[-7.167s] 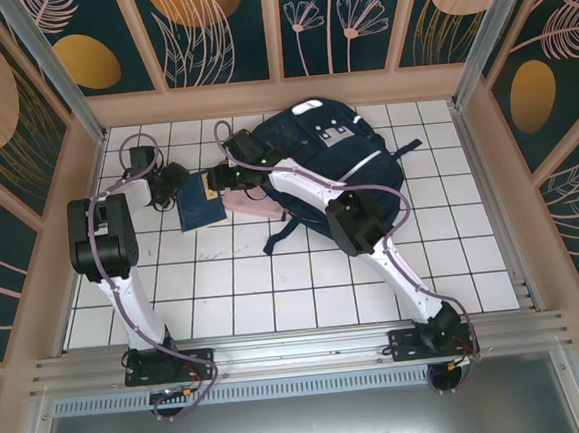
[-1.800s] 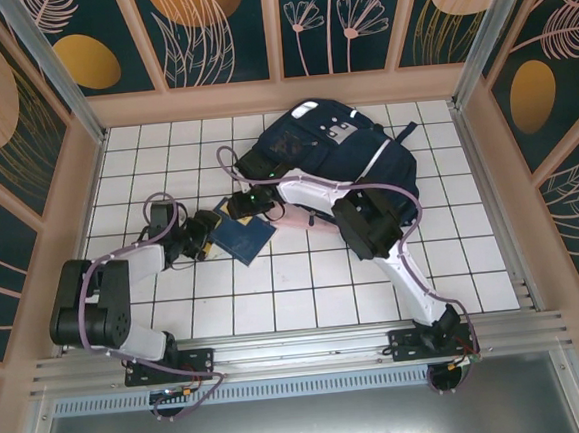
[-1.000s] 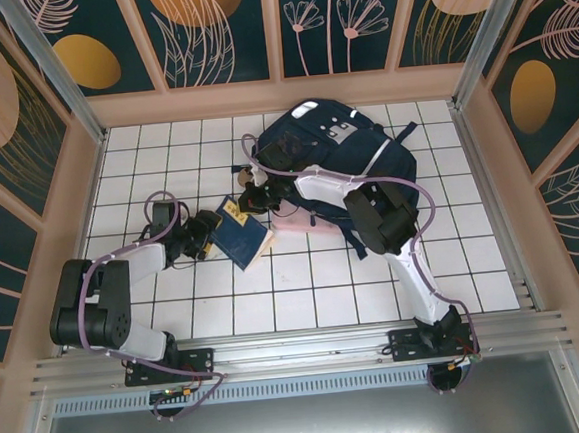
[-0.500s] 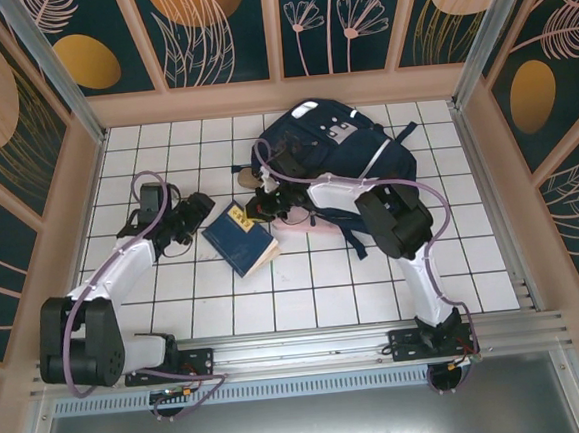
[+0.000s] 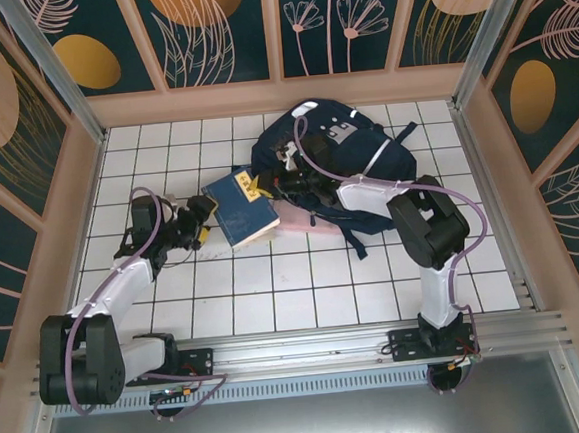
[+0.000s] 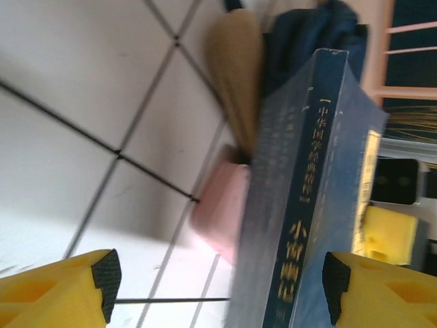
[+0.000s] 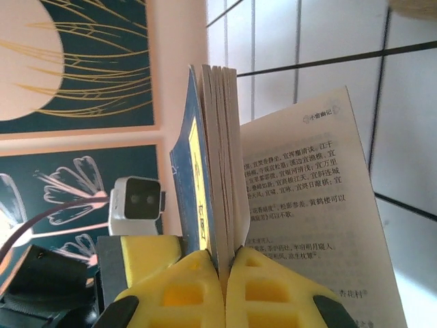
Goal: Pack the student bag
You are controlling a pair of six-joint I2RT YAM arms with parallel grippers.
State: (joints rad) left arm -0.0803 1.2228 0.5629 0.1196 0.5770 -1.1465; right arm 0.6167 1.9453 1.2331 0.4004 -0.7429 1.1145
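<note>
The student bag [image 5: 350,152], navy with white stripes, lies at the back of the tiled table; a corner of it [image 6: 307,41] appears in the left wrist view. A blue book [image 5: 241,208] hangs tilted just left of the bag. My right gripper [image 5: 270,186] is shut on it, pinching the cover and several pages [image 7: 213,157] between its yellow pads [image 7: 225,263], while one printed page [image 7: 311,205] falls open. My left gripper [image 5: 198,231] stands open beside the book's left edge. The book's spine [image 6: 307,205] rises close to its right finger [image 6: 379,290].
A pink flat item [image 5: 305,217] lies on the tiles under the book and by the bag's strap, seen as a pink block [image 6: 222,212] from the left wrist. A tan object [image 6: 235,75] lies beyond it. Wooden walls ring the white tiles [image 5: 304,275].
The right gripper has carried the book back and up towards the bag. The left gripper has opened wider and its arm has shifted along the book's left edge.
</note>
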